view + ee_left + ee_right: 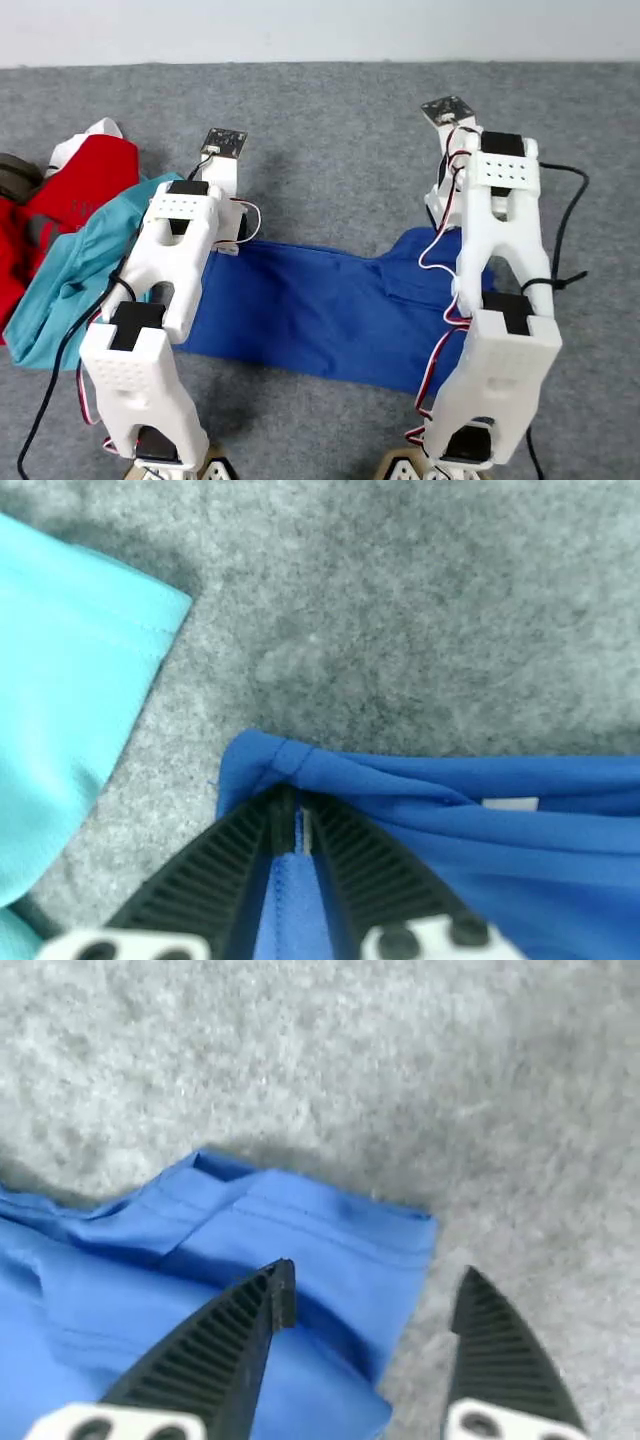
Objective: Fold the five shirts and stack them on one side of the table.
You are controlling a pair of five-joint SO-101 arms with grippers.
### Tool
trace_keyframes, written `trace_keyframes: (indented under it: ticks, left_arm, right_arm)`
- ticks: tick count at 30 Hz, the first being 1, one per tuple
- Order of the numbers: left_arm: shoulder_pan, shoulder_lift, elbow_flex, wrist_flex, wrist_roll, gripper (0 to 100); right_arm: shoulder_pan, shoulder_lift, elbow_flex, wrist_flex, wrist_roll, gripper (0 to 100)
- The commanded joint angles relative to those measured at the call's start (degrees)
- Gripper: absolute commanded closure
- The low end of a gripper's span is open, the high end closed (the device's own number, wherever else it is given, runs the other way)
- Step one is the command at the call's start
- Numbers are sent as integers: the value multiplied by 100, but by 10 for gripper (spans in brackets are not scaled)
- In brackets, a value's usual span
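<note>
Evidently early: left end effector (298, 825) pinches blue shirt (320, 310)'s 10 o'clock corner mid-worktop (330, 140), right end effector (378, 1290) gapes empty over its 2 o'clock corner; teal shirt (60, 280) and red shirt (85, 185) lie heaped, unfolded, at 9 o'clock.

- Blue shirt (320, 310): plain deep blue, with a small white tag (510, 803).
- Turquoise shirt (60, 280): plain light turquoise.
- Red shirt (85, 185): bright red, with white cloth (90, 135) beside it.
- Bench (330, 130): mottled grey.
- Left gripper (290, 825) and right gripper (377, 1285): black, ribbed.
- Left arm (175, 250) and right arm (500, 250): white.
</note>
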Motion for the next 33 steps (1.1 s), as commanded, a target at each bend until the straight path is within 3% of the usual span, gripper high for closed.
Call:
trace_keyframes:
  ticks: [1,6,10,23,28,33]
  left_arm:
    - [-79,-18,-48,-79,35,982]
    - [-79,-18,-48,-79,35,982]
    - [-79,-18,-48,-79,35,982]
    - [-79,-18,-48,-79,35,982]
    - [-79,-18,-48,-79,35,982]
    - [-79,-18,-48,-79,35,982]
  right_arm:
    - [207,215,-18,-224,132,798]
    - [321,743,-18,-224,325,814]
    - [330,778,-18,-242,404,991]
    - [277,-549,0,207,457,987]
    - [180,-980,26,1182,1292,987]
    - [154,-1024,79,2035,2971,987]
